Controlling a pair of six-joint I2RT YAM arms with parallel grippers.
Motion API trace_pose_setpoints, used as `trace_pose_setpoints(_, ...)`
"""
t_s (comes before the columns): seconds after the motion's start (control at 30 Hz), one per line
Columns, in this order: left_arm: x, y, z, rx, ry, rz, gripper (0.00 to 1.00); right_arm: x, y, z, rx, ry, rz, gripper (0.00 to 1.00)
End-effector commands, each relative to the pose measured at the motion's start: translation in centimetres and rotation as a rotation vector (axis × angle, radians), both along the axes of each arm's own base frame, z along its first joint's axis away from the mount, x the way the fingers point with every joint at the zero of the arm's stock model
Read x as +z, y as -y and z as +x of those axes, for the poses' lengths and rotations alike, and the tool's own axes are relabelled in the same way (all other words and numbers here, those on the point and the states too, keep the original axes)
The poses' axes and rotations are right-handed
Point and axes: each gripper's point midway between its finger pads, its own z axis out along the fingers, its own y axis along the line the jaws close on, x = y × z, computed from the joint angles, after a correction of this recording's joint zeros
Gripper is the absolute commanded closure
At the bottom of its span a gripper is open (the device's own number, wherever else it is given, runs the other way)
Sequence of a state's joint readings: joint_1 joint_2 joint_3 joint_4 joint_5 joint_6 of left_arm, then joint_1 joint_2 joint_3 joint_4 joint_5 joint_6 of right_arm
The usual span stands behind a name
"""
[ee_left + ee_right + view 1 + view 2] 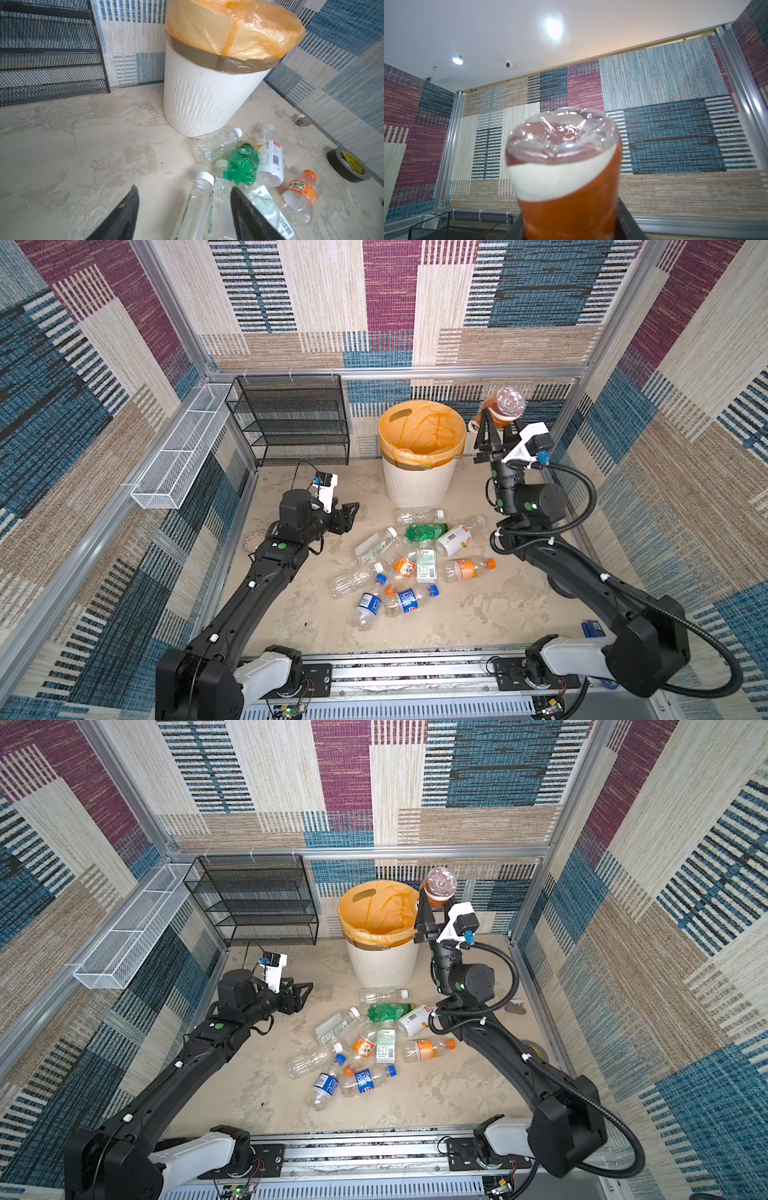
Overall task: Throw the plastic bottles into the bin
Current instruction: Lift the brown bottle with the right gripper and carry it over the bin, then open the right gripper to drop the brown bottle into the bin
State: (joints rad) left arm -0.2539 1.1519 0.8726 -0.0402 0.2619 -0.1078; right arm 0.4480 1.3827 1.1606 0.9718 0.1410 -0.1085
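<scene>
The bin (419, 481) (382, 969) (207, 99) is a white ribbed bucket with an orange liner, standing at the back of the floor. My right gripper (498, 425) (433, 907) (571, 224) is raised beside the bin's right rim. It is shut on a brown-labelled plastic bottle (505, 404) (439, 884) (564, 166) held base upward. Several plastic bottles lie in a pile in front of the bin, among them a crushed green one (424, 531) (244, 166) and an orange-labelled one (467, 568). My left gripper (352, 512) (306, 992) (184, 188) is open, low, at the pile's left edge, over a clear white-capped bottle (199, 203).
A black mesh rack (291, 418) stands at the back left, with a white wire basket (183, 448) on the left wall. A black tape roll (349, 166) lies near the right wall, and a clear tape roll (253, 540) near the left wall.
</scene>
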Motion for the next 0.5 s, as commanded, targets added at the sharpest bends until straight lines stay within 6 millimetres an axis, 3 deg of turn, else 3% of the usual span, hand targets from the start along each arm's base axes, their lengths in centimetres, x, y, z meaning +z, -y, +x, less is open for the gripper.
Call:
trace_pose_setpoints(0.0,0.3,0.0,0.3,0.032,0.023,-0.015,0.29,-1.8,-4.3,5.9,0.164,-0.221,-0.085,0.48)
trace_pose_setpoints(0.07,-0.1,0.1,0.3,0.032,0.014,-0.007,0.30,-4.6,-6.9,10.1,0.203,-0.399,-0.176,0.42)
trace_pose_setpoints(0.17,-0.6,0.2,0.3,0.024,0.000,0.012,0.29,-5.8,-7.9,12.5,0.193,-0.510,-0.241,0.24)
trace_pose_setpoints(0.3,-1.5,0.3,0.2,0.006,-0.031,0.036,0.28,-3.8,-6.2,11.4,0.139,-0.464,-0.237,0.07)
trace_pose_setpoints(0.47,-2.5,1.2,-0.1,-0.039,-0.076,0.040,0.26,-2.0,-2.5,8.9,0.052,-0.424,-0.186,0.05)
